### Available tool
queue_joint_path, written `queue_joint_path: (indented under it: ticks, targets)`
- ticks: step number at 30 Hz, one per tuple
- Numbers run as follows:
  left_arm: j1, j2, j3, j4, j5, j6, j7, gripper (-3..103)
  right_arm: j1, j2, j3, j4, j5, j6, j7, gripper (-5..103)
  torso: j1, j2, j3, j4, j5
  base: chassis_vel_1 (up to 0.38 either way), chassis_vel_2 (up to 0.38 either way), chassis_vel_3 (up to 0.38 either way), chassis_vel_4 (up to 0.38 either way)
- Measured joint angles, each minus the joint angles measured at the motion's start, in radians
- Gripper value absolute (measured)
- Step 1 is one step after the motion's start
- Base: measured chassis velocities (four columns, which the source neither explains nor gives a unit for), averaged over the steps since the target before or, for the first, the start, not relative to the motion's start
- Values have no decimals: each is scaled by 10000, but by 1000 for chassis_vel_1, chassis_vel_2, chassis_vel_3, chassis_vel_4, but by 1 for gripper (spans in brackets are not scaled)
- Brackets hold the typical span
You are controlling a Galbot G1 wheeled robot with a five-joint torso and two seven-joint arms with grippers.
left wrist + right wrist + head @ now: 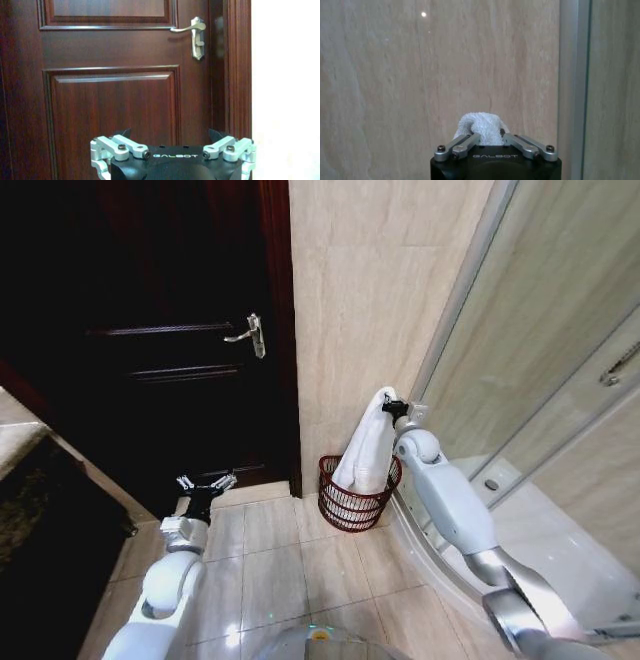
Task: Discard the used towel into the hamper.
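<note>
A white towel hangs down from my right gripper, which is shut on its top end. The towel's lower part rests inside the hamper, a dark red-brown wire basket on the floor against the beige wall. In the right wrist view the towel bunches between the closed fingers of the right gripper. My left gripper is held low in front of the dark door, open and holding nothing; the left wrist view shows its spread fingers.
A dark wooden door with a metal handle stands to the left of the hamper. A glass shower enclosure with a curved base rises on the right. Tiled floor lies open in front of the hamper.
</note>
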Motion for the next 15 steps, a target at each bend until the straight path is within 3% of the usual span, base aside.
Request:
queue_joint_path:
  ticks: [15]
  targets:
    - [198,-31,-189,-29,-10,-153,139,100,-142,246,-4,-327,-199,9,-64,5,-272,-651,-382,0,0,0,0,0,0]
